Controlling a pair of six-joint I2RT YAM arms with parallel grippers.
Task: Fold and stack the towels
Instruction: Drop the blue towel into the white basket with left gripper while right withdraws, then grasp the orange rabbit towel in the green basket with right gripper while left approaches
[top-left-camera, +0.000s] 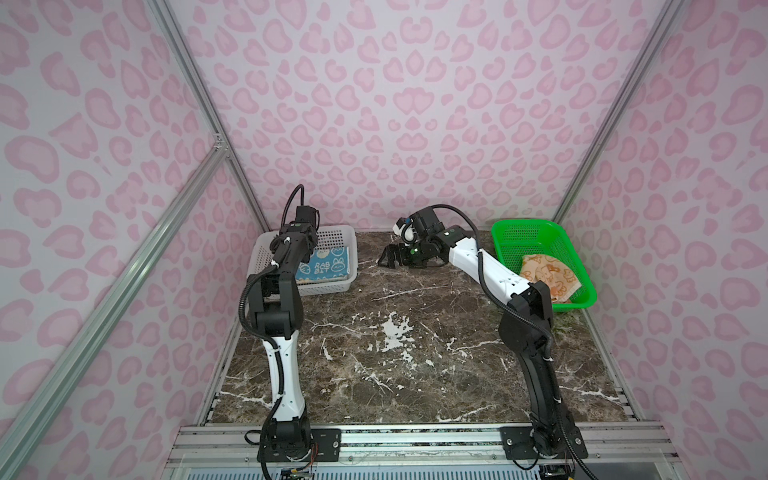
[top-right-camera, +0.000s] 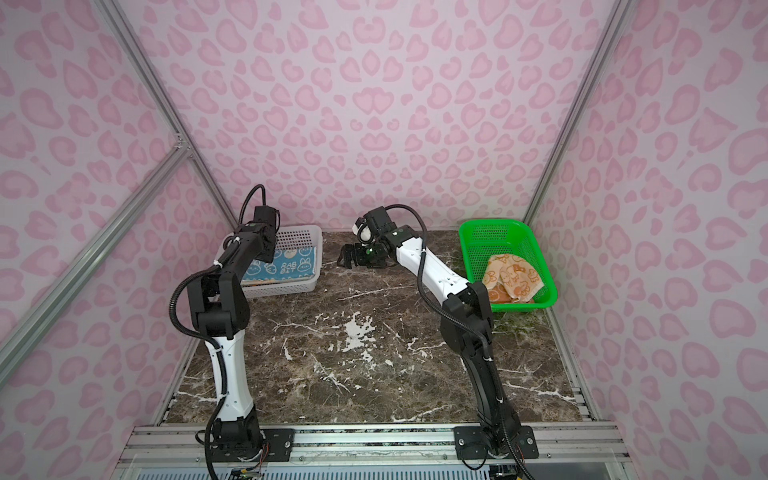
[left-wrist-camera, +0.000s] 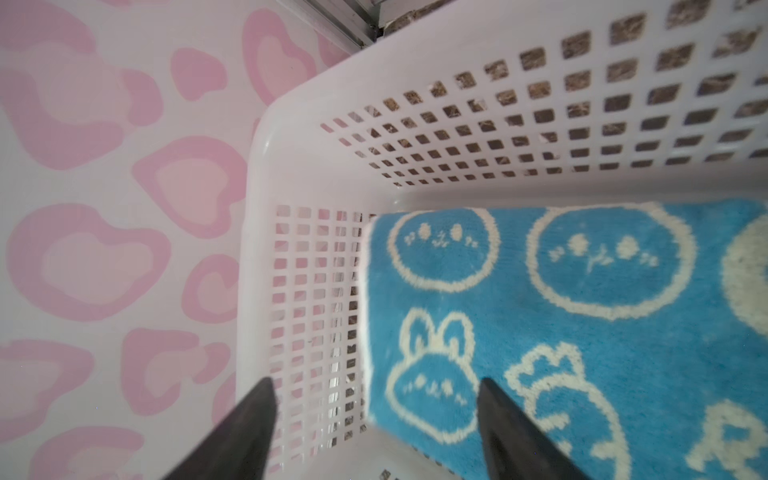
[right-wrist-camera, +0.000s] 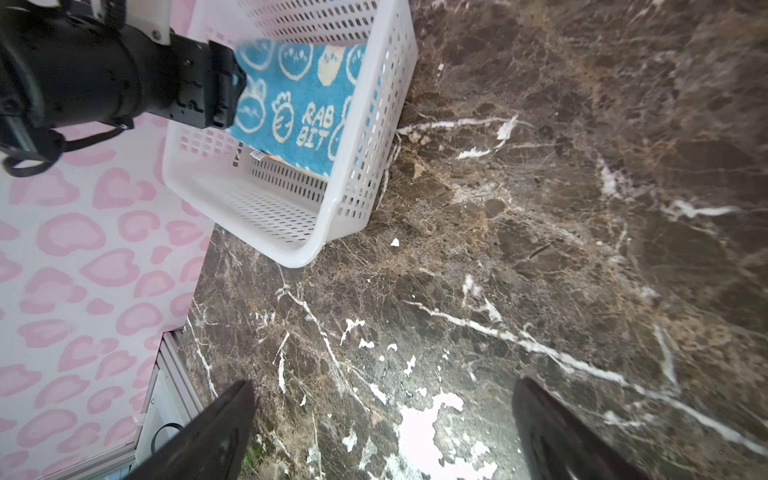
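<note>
Blocking its own gripper in both top views, the left arm (top-left-camera: 286, 266) reaches over the white basket (top-left-camera: 332, 237). The left wrist view shows the left gripper (left-wrist-camera: 374, 432): two dark fingers spread wide, empty, bases cut off by the frame edge, one above the teal towel (left-wrist-camera: 582, 332). That towel lies flat in the white basket. A pale sliver (right-wrist-camera: 282, 160) under it may be another cloth; too small to tell. The right gripper (right-wrist-camera: 382, 419) hangs wide and empty over bare bench (top-left-camera: 395, 365). The right arm (top-left-camera: 469, 257) covers one corner of the orange towel (top-left-camera: 548, 272), which is crumpled in the green basket (top-left-camera: 523, 232). Count: two baskets, two arms, two towels plainly seen.
</note>
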